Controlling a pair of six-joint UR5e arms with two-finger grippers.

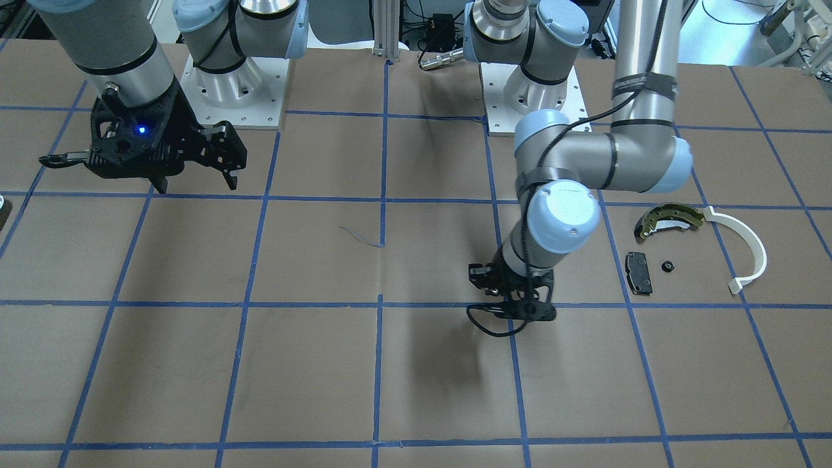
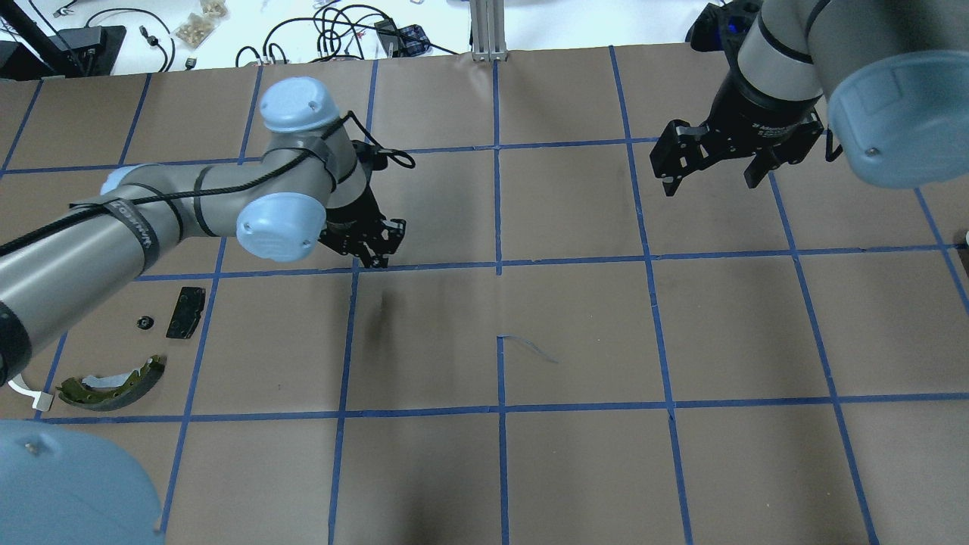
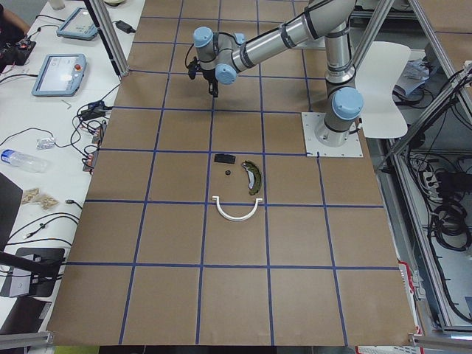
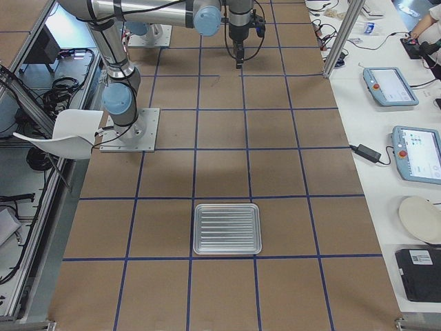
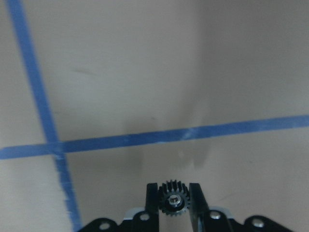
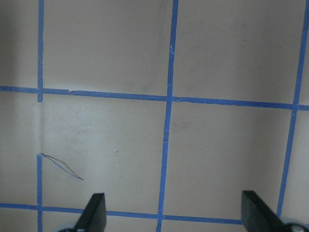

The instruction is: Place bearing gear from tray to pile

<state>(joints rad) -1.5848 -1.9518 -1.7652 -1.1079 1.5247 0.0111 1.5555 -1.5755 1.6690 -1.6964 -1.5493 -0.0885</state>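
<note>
My left gripper [image 5: 174,212] is shut on a small black toothed bearing gear [image 5: 174,200] and holds it above the brown table, near a blue tape crossing. The same gripper shows in the overhead view [image 2: 375,253] and the front view [image 1: 520,312]. The pile lies on the table towards the robot's left of it: an olive-gold brake shoe [image 2: 113,382], a white half-ring strip [image 1: 747,250], a black pad [image 2: 185,310] and a small black round part [image 2: 144,323]. The metal tray [image 4: 227,227] lies empty far from both arms. My right gripper [image 2: 711,178] is open and empty.
The table is brown paper with a blue tape grid. A loose curl of tape [image 2: 530,350] lies near the table's middle. The arm bases [image 1: 234,84] stand at the robot's edge. Tablets and cables lie on the side bench [image 4: 389,86].
</note>
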